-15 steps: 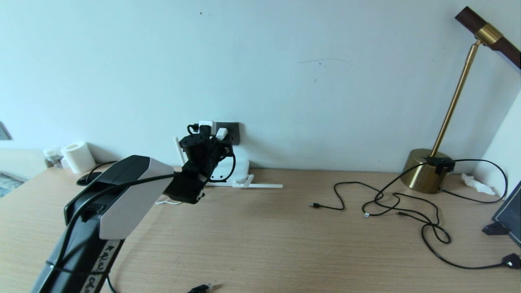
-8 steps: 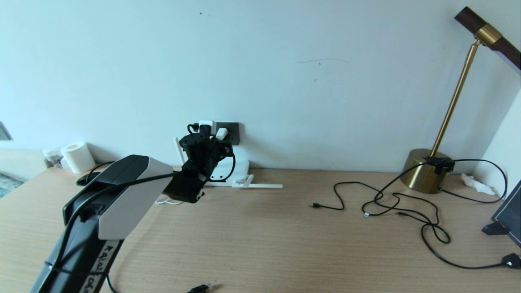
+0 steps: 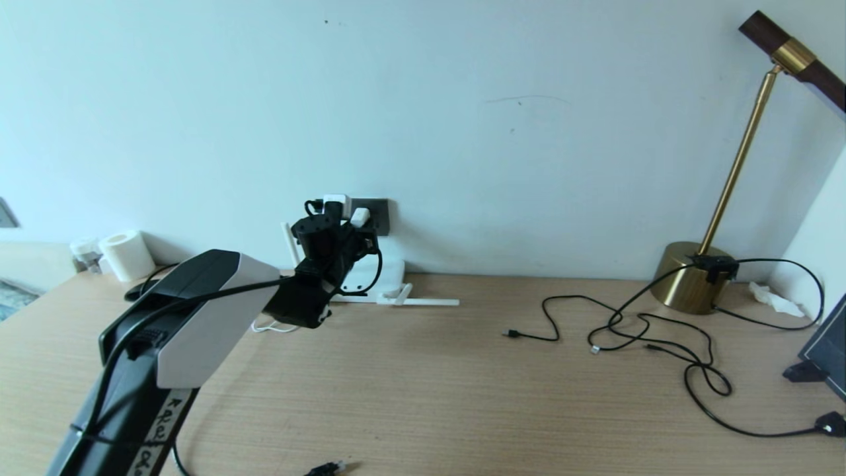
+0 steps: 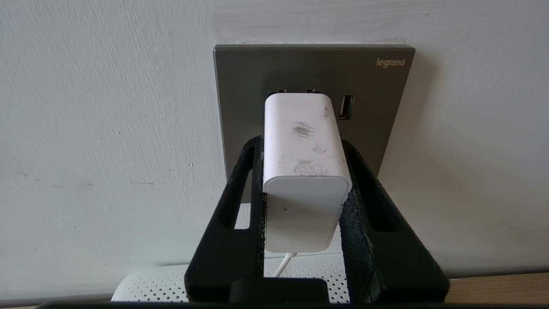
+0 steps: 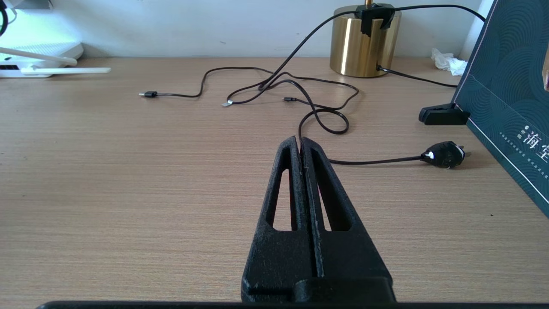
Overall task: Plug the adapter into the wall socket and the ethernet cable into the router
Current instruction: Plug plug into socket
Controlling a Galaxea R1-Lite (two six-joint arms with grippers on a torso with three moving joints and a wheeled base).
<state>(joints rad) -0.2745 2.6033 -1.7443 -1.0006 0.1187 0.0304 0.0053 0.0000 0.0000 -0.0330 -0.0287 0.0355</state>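
**Left wrist view: adapter at the socket face, almost no motion over the last second**

Left wrist view shows the left gripper [image 4: 302,171] clamped on the adapter [image 4: 302,146], one finger on each side of the white cube, its thin cord trailing out of the rear end. The adapter's front end sits against the wall socket [image 4: 253,86], a dark-grey Legrand plate, just beside its USB port. Whether the pins are fully home cannot be told; two small slots are visible just above the adapter's front edge.

Compared with a second ago, the head view shows very little change: the left arm's white forearm shell has shifted slightly left and up, while the gripper [image 3: 337,218] and adapter stay at the plate. I judge this to be the final seating press, or a pause before letting go.

The router [image 3: 386,274] lies on the desk under the socket, one antenna standing up at its left, the others folded flat. The ethernet cable [image 3: 327,469] has its plug at the desk's near edge, untouched, so the second half of the task is still ahead.

The right gripper [image 5: 301,143] is parked low over the desk, fingers pressed together and holding nothing.
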